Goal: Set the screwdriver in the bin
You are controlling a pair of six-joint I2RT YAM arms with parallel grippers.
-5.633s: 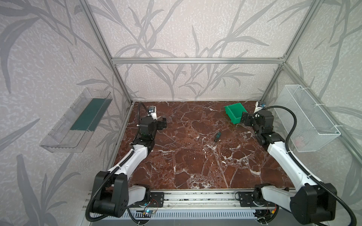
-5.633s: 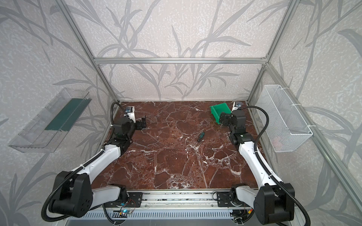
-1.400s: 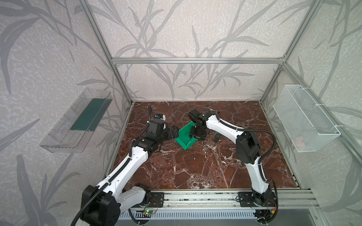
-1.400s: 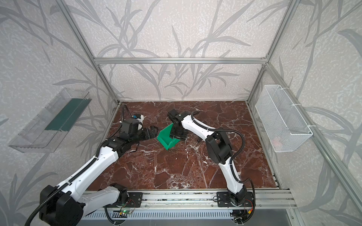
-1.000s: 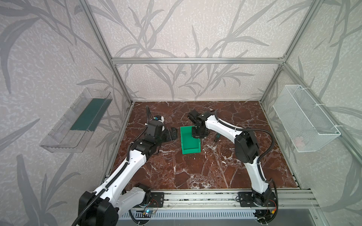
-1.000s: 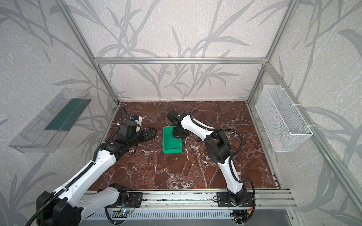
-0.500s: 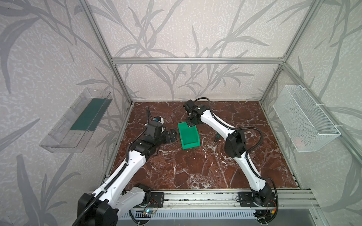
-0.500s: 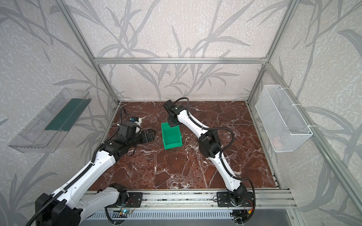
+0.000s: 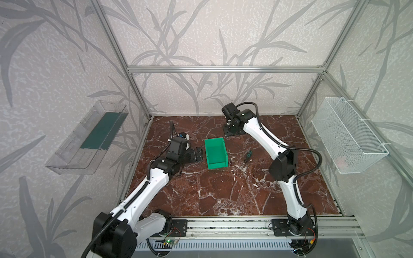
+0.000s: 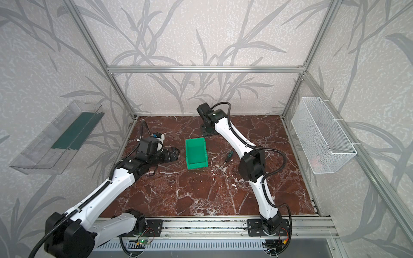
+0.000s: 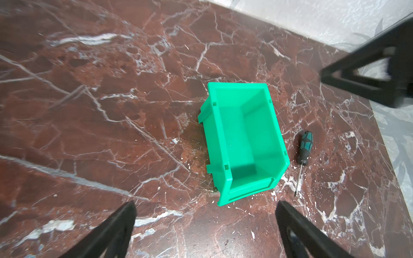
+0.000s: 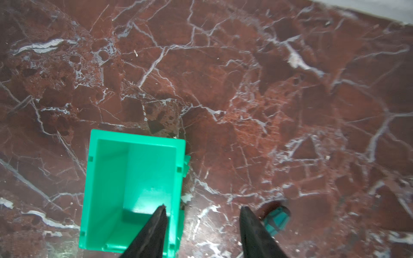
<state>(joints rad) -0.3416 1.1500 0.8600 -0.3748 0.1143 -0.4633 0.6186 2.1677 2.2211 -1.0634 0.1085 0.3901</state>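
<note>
**Entry: task progress.** Early stage, nothing deposited. **Bin** [image 9: 215,152]: bright green, open-topped, upright on the marble table [image 9: 223,192], a little left of centre in both top views, lowered lip toward the arm bases. Its interior is empty, as the left wrist view confirms. **Screwdriver** [image 9: 248,154]: green-and-black handle, thin shaft. It lies flat on the table just beside the bin's wall on the right of the top views, apart from it and roughly parallel to its long side, tip toward the arm bases. No gripper touches it. **Left gripper** [image 11: 205,202]: fingers spread wide and empty, held low near the bin's opposite wall, with no visible contact. **Right gripper** [image 12: 203,206]: fingers apart with nothing between them, hanging above the table near the bin's far end. Its wrist camera looks down on the bin and the end of the screwdriver's handle. **Fixtures not involved:** clear wall tray [image 9: 89,138] and white wire basket [image 9: 348,136]. **Done:** the bin stands between the arms, close beside the tool. **Outstanding, by judgement:** descend on the handle, close, lift, carry over the bin's wall, release inside. The right arm appears the likelier candidate. **Caution:** the round handle may roll under the fingers, and the bin looks light enough to slide if nudged.
</note>
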